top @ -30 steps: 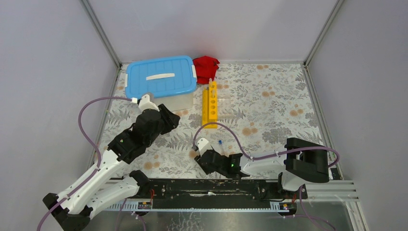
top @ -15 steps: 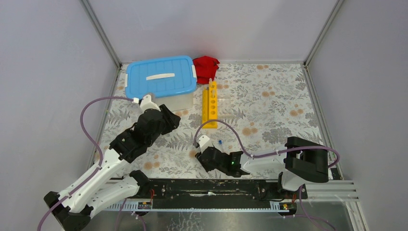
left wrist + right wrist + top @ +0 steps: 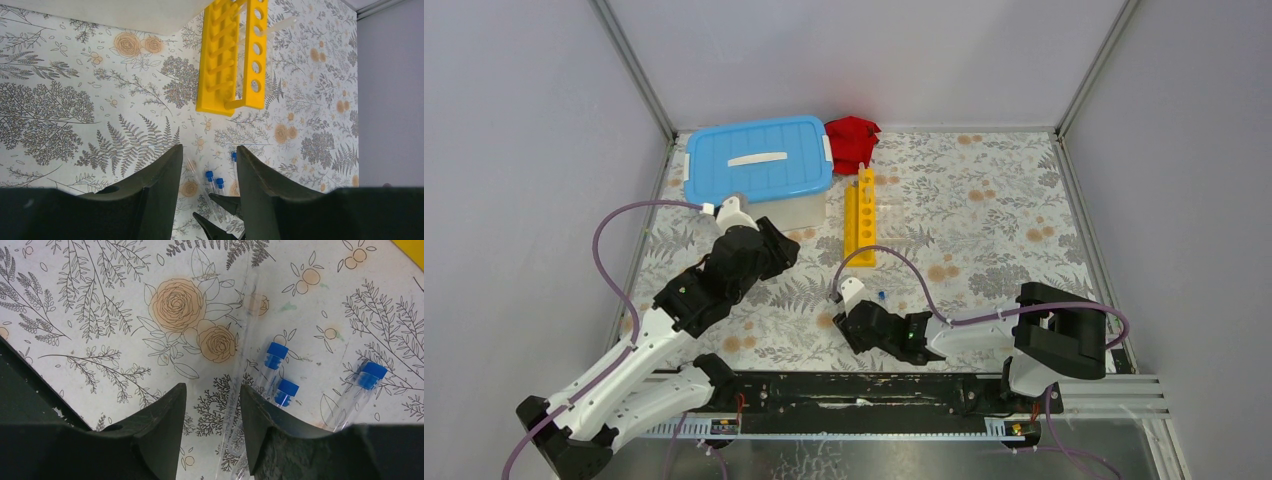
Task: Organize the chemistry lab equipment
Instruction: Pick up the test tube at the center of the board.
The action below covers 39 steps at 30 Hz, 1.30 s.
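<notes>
Up close only, three blue-capped tubes [image 3: 274, 365] beside a capless tube [image 3: 240, 355]; right gripper [image 3: 212, 400] and left gripper [image 3: 207, 165] both spread.

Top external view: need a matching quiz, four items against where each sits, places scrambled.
Items:
1. white tub with blue lid
2. yellow holed rack
3. red cloth
4. blue-capped tubes

Places:
A. near side, right by the right gripper
B. far-left corner
C. middle, just right of the tub, its length running away from the arms
D. far edge, beyond the rack's far end

Pairs: 1-B, 2-C, 3-D, 4-A
</notes>
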Tool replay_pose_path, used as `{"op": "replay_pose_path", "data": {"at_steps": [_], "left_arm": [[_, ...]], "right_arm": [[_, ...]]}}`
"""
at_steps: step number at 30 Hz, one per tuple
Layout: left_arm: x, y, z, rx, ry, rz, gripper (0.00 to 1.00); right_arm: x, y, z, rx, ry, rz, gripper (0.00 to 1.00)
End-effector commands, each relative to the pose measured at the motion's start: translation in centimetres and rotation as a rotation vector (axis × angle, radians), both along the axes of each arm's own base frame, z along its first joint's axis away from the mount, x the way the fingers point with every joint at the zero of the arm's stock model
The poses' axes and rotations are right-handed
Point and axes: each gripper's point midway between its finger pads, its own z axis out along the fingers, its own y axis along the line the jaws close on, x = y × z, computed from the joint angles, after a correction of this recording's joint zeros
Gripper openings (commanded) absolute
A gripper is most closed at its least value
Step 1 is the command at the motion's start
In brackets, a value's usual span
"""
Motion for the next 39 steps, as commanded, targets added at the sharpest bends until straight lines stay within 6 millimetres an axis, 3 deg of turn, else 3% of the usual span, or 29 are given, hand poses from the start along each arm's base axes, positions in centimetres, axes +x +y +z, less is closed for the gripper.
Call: {"op": "replay_pose_path", "data": {"at_steps": [1, 18, 27, 36, 39], "left_arm": [[0.4, -0.3, 0.4, -0.02, -0.022, 0.008, 0.51], [0.3, -0.3, 0.2, -0.018, -0.017, 0.001, 0.51], [0.0, -0.2, 0.1, -0.019, -0.014, -0.001, 0.51], [-0.4, -0.1, 0.1, -0.025, -0.003, -0.006, 0.52], [-0.5, -0.3, -0.1, -0.026, 0.006, -0.015, 0.52]], "right_arm": [[0.4, 0.9, 1.0, 0.071, 0.004, -0.008, 0.5], [-0.6, -0.7, -1.7, 0.014, 0.087, -0.023, 0.34], [-0.9, -2.1, -3.4, -0.076, 0.115, -0.06, 0.18], [-0.7, -3.0, -4.4, -0.167, 0.073, -0.095, 0.07], [-0.6, -2.8, -3.8, -0.153, 0.05, -0.101, 0.05]]}}
